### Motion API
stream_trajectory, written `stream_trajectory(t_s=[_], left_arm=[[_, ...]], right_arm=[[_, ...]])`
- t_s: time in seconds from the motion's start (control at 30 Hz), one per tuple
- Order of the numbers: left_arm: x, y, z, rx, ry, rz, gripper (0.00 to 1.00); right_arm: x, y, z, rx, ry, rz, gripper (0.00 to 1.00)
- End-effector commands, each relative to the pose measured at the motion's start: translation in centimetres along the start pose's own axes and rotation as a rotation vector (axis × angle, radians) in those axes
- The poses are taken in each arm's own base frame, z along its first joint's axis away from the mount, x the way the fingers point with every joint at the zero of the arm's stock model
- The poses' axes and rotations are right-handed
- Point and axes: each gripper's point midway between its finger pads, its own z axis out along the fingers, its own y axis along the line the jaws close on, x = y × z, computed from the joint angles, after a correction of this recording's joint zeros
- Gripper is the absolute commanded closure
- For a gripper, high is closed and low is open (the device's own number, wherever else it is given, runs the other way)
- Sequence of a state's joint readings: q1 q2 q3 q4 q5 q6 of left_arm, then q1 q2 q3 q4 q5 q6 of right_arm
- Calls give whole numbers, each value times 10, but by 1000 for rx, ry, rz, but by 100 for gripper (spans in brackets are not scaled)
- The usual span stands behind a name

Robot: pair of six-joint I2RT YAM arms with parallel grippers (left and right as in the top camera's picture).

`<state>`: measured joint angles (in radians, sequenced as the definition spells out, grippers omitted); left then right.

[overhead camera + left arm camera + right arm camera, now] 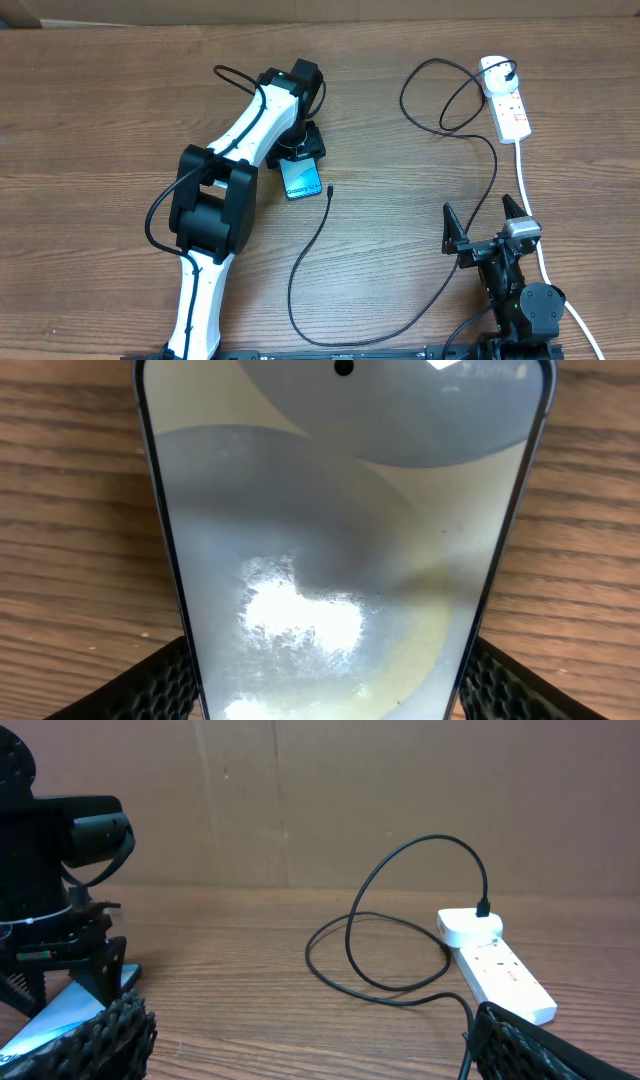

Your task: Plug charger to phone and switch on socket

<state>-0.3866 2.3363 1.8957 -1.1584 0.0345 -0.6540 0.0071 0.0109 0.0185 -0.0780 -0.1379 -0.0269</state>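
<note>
The phone is held tilted just off the wooden table, blue screen up. In the left wrist view the phone fills the frame, and my left gripper has a finger against each long edge, shut on it. From overhead the left gripper sits over the phone's far end. The charger's small connector tip rests just right of the phone, apart from it; its cable runs in a long loop to the black plug seated in the white socket. My right gripper stands open and empty near the front right.
The socket and the cable loops lie ahead of the right gripper. A thick white cord runs from the socket past the right arm. A brown cardboard wall stands at the table's back.
</note>
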Motion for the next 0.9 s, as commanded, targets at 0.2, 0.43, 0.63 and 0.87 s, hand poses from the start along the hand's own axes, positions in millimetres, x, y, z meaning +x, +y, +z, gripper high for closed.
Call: stream_trajectory(t_s=[0.2,0.43,0.63,0.87], left_arm=[[6,-19,-8,142,93,-44,29],[3,-21,-19,320,210,-118,29],[4,-28,-30,438,279,-148,28],[3,-31,-37,504,313,-164,28]], right_arm=[[2,-1,0,4,-2,-5,0],[2,-1,0,5,-2,-5,0],[2,-1,0,5,-2,-5,0],[2,-1,0,4,-2,-5,0]])
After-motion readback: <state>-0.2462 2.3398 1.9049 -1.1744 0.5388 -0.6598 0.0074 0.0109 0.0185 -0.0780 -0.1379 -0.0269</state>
